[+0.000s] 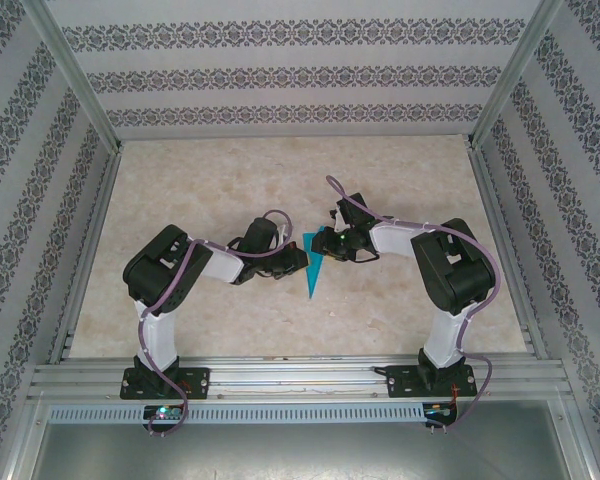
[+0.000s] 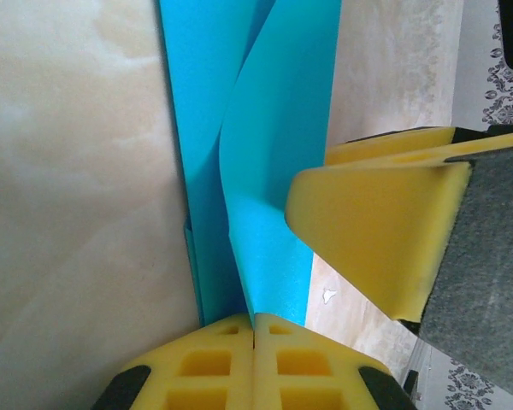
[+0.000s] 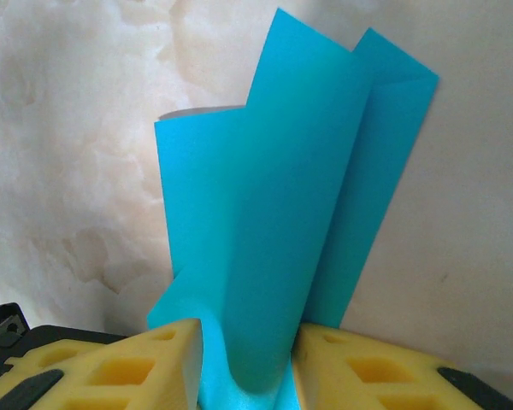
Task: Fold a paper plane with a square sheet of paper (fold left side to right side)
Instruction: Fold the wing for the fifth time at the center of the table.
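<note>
Paper (image 1: 313, 263) is a narrow folded dart on the table (image 1: 220, 190), lying between the two grippers, just ahead of the left tips. One flap stands up off the lower layers in a loose curve, not creased.

Left gripper (image 2: 254, 331): pads pressed together, clenched on the near edge of that flap, right at the tips.

Right gripper (image 3: 244, 346): the flap runs down between its pads, but they sit apart with paper bowed in the gap. Can't tell if it actually grips. In the left wrist view its finger hangs just right of the flap.

Risks, my read:
- You have both grippers on one flap, close together. Move them in different directions and you tear it or kink it off-line.
- Left grip is tip-only, so a small tug slips it out.
- I see nothing pinning the lower layers. Drag the flap sideways and the whole dart slides, so the crease lands crooked.
- Press down while the flap is bowed and you set a second, wrong crease.
</note>
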